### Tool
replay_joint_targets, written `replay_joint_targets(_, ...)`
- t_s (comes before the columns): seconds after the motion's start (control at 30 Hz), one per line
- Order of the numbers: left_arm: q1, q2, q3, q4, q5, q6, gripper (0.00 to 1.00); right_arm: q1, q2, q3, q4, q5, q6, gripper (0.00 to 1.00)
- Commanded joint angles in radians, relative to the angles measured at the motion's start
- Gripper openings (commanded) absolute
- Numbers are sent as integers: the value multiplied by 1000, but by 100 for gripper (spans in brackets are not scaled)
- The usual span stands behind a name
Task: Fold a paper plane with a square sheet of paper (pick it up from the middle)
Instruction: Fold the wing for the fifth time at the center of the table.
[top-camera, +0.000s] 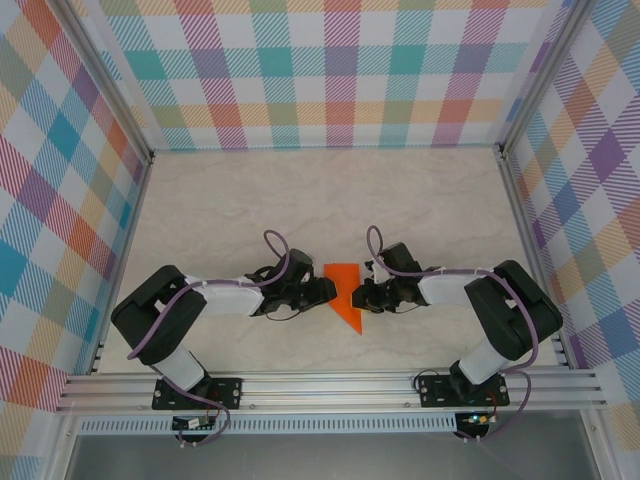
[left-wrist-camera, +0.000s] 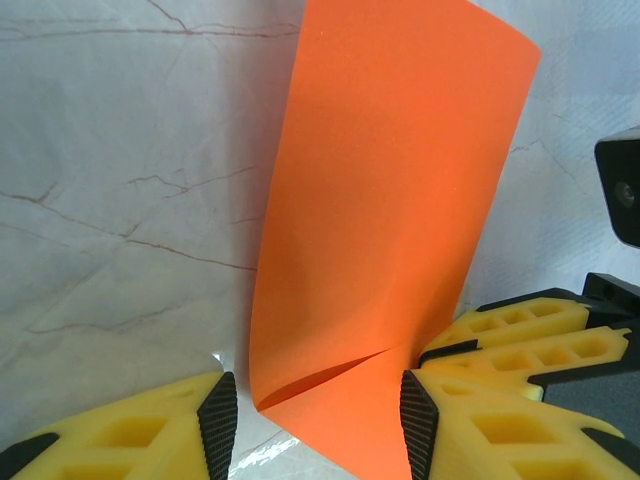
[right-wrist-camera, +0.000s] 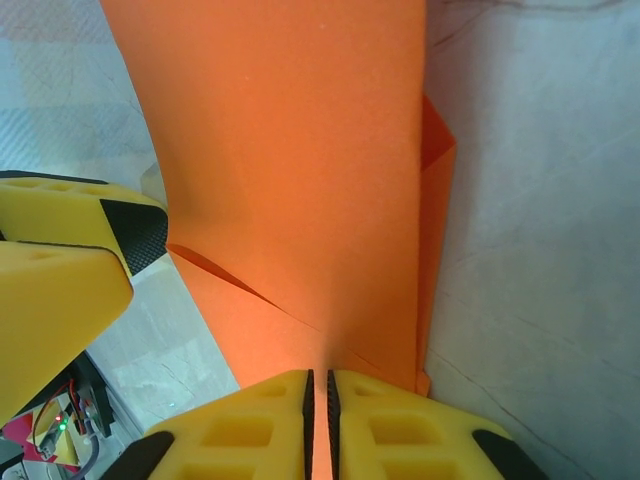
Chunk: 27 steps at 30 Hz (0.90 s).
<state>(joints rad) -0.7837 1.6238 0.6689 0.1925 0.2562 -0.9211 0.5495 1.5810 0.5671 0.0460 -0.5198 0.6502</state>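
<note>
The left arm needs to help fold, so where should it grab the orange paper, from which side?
Likely the creased edge of the paper, approached from the left. That edge stands between the open fingers of the left pincer, and the right pincer, shut on the far side, braces it.

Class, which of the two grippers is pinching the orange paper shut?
The right gripper: jaws closed on the paper. The left gripper stands open around it.

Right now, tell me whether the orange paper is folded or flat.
Folded: the orange paper shows creases and overlapping layers, pinched between the right fingers.
</note>
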Motion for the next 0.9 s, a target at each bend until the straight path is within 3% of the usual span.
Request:
replay_joint_targets(0.0, -6, 39, 22, 59, 26, -12, 49, -5, 5, 0, -3, -8, 2, 16)
replay_joint_targets(0.27, -11, 30, 15, 104, 35, -21, 42, -5, 8, 6, -5, -9, 0, 16)
replay_joint_targets(0.87, -8, 46, 37, 120, 21, 29, 36, -5, 4, 20, -32, 8, -9, 16)
